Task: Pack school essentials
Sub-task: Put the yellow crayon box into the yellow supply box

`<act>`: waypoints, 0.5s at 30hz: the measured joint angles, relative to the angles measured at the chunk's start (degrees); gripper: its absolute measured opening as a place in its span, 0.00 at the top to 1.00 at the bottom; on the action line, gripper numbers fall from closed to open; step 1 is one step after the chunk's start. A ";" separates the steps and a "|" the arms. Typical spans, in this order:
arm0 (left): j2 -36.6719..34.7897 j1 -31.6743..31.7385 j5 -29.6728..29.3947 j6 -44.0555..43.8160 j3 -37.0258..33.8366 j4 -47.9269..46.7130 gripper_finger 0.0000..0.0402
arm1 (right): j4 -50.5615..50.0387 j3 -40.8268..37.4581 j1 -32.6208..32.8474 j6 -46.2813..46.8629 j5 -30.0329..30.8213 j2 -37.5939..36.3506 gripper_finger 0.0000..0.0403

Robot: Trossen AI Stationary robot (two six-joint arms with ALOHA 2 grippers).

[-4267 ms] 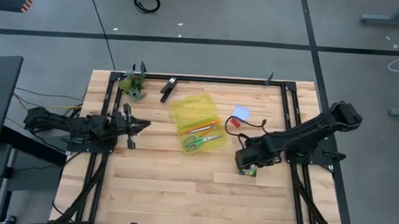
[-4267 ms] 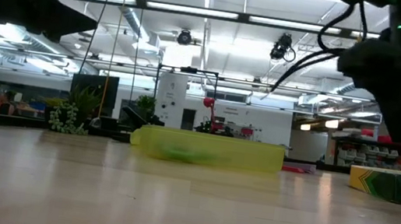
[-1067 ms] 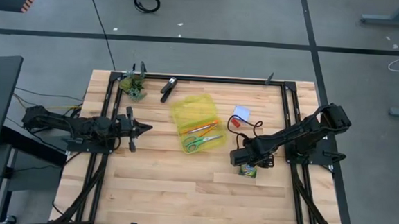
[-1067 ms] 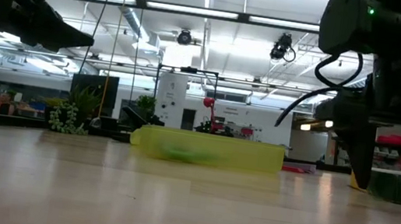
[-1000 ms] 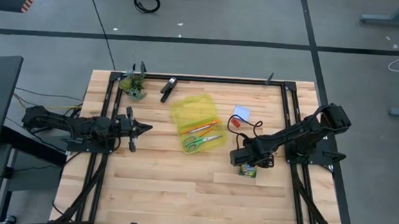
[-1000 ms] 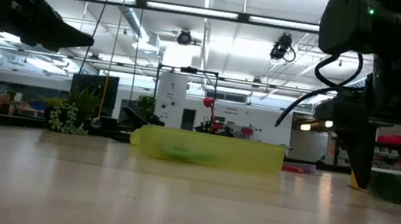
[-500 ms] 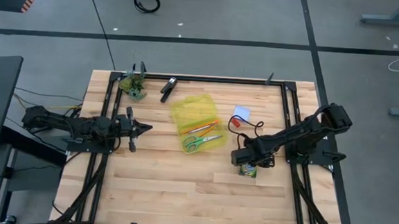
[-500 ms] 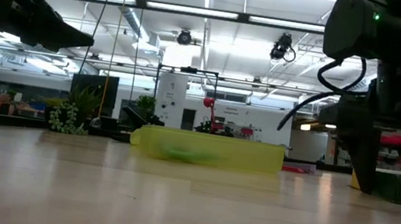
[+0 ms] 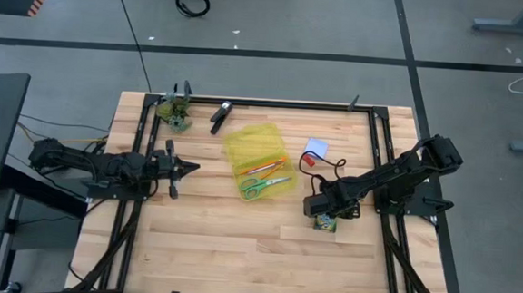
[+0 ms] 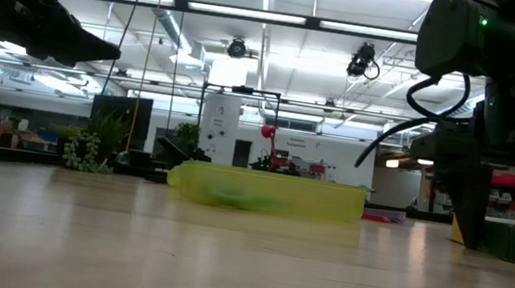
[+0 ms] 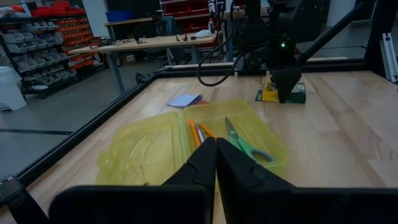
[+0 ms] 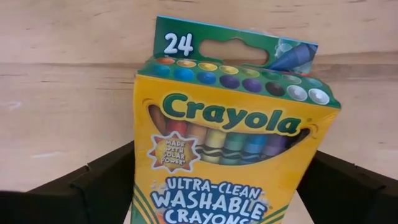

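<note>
Right gripper point(image 9: 324, 214) down over crayon box point(image 12: 233, 137), fingers straddling it, one on each side; clamped or not: cannot tell. Box flat on table point(image 9: 219, 244), at 4 o'clock from yellow case point(image 9: 259, 161). Left gripper point(image 9: 186, 167) fingers together, parked at 9 o'clock.

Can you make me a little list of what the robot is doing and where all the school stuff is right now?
right gripper: down at the crayon box, one finger on each side
left gripper: shut, waiting at the table's left side
yellow case: open, mid-table
in the case: orange pencils, green-handled scissors
pale blue notepad: on the wooden table, outside the case
</note>
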 joint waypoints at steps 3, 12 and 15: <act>0.00 -0.02 0.00 0.00 0.00 -0.02 0.94 | 0.02 0.00 0.00 -0.55 0.02 0.03 0.06; 0.00 0.00 0.00 0.00 0.00 -0.04 0.97 | -0.14 0.60 0.00 -1.65 0.15 0.15 0.09; 0.00 0.00 0.00 0.00 0.00 -0.04 0.96 | -0.15 0.63 0.00 -1.75 0.22 0.16 0.09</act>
